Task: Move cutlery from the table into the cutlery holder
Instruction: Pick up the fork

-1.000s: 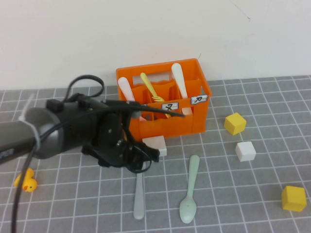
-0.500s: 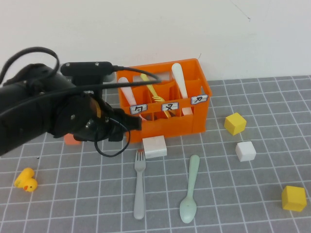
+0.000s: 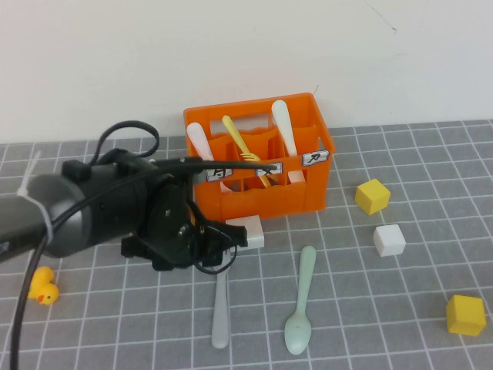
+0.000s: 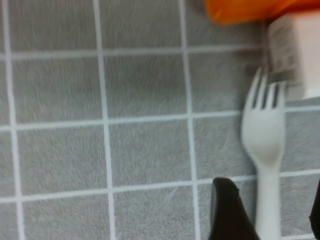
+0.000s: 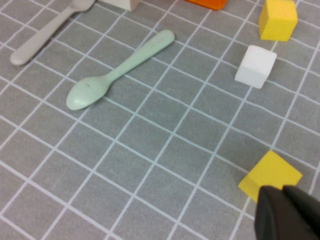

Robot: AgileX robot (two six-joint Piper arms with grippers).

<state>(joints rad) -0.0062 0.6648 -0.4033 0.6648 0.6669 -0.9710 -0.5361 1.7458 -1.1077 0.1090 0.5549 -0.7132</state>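
The orange cutlery holder [image 3: 254, 189] stands at the back of the table with a yellow fork [image 3: 240, 145] leaning inside it. A grey fork [image 3: 221, 312] lies in front of it, its head hidden under my left arm [image 3: 154, 220] in the high view. In the left wrist view my left gripper [image 4: 270, 217] is open low over the table, and the grey fork's [image 4: 265, 135] neck runs between its dark fingers [image 4: 227, 212]. The mint-green spoon [image 3: 300, 304] lies to the fork's right. My right gripper [image 5: 287, 215] is shut and empty above the table by a yellow cube [image 5: 270, 175].
Two white spoons [image 3: 282, 123] stand in the holder. A white block [image 3: 246, 230] sits by the fork's tines. A yellow cube [image 3: 373, 196], a white cube [image 3: 389, 240] and another yellow cube [image 3: 465, 314] lie at right. A yellow duck [image 3: 42, 289] is at front left.
Half a second ago my left arm was raised to the left of the holder; it has come down over the grey fork's head. The cutlery has not moved.
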